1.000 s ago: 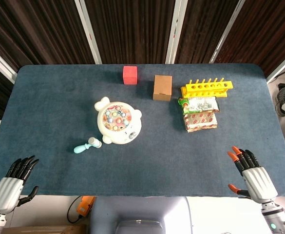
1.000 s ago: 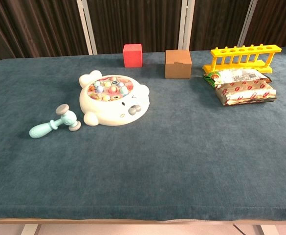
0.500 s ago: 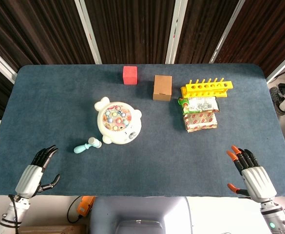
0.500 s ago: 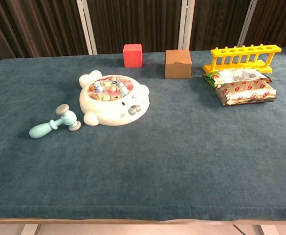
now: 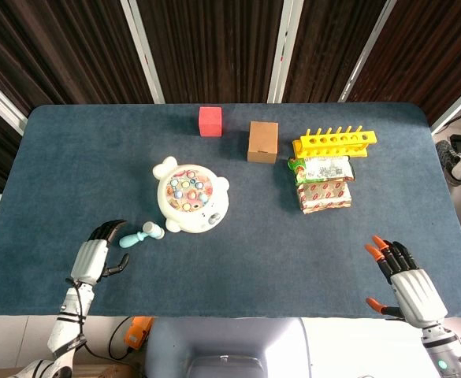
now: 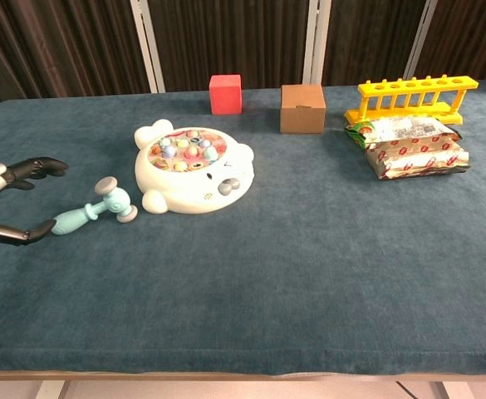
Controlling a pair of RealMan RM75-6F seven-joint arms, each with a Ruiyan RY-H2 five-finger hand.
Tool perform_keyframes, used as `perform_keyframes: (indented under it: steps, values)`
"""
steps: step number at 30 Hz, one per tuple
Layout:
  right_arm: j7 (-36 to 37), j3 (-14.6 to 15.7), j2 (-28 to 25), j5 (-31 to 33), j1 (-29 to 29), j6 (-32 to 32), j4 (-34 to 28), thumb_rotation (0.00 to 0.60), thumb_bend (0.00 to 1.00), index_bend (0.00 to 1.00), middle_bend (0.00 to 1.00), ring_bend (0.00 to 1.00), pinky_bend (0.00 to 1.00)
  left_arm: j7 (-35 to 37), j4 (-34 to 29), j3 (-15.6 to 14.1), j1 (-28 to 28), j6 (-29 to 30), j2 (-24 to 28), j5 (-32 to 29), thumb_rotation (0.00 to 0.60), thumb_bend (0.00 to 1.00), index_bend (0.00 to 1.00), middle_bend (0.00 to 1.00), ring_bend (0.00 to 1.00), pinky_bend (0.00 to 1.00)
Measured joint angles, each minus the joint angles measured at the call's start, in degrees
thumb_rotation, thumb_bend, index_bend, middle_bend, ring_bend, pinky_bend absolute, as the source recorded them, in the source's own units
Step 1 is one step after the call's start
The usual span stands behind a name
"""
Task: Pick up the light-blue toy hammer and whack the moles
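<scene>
The light-blue toy hammer (image 5: pixel 140 234) (image 6: pixel 93 210) lies flat on the table, just left of the white whack-a-mole toy (image 5: pixel 191 197) (image 6: pixel 192 169) with its coloured moles. My left hand (image 5: pixel 94 255) (image 6: pixel 8 202) is open right beside the handle end of the hammer, fingers and thumb spread around it without holding it. My right hand (image 5: pixel 407 287) rests open at the near right edge of the table, far from the toys, and shows only in the head view.
At the back stand a red block (image 5: pixel 210 121), a brown cardboard box (image 5: pixel 262 141) and a yellow rack (image 5: pixel 334 142). Snack packets (image 5: pixel 322 183) lie in front of the rack. The blue cloth table (image 5: pixel 293 252) spreads wide between the hands.
My left hand has moved forward and to the right, from the near left table edge up to the hammer's handle. The right hand has stayed in place.
</scene>
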State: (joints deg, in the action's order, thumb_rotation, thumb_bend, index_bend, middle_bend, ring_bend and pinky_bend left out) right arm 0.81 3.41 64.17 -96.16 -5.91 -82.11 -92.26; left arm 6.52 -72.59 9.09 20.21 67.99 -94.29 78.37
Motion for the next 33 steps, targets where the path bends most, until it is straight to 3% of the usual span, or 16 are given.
perform_keyframes:
  steps: [8, 25, 33]
  values:
    - [0.3, 0.3, -0.3, -0.3, -0.1, 0.1, 0.0, 0.6, 0.22, 0.0, 0.0, 0.0, 0.0, -2.1, 4.0, 2.5, 3.0, -1.5, -4.5, -3.1, 0.6, 0.37, 0.22, 0.23, 0.19, 0.21]
    - [1.1, 0.5, -0.7, -0.6, 0.0, -0.3, 0.0, 0.6, 0.22, 0.0, 0.0, 0.0, 0.0, -10.5, 7.3, 4.6, 7.4, -5.3, -10.6, -8.7, 0.6, 0.37, 0.27, 0.26, 0.21, 0.23]
    - [1.5, 0.5, -1.0, -0.6, 0.2, -0.7, 0.0, 0.6, 0.22, 0.0, 0.0, 0.0, 0.0, -11.9, 9.4, 5.0, 8.5, -4.2, -12.3, -9.1, 0.6, 0.38, 0.32, 0.29, 0.25, 0.24]
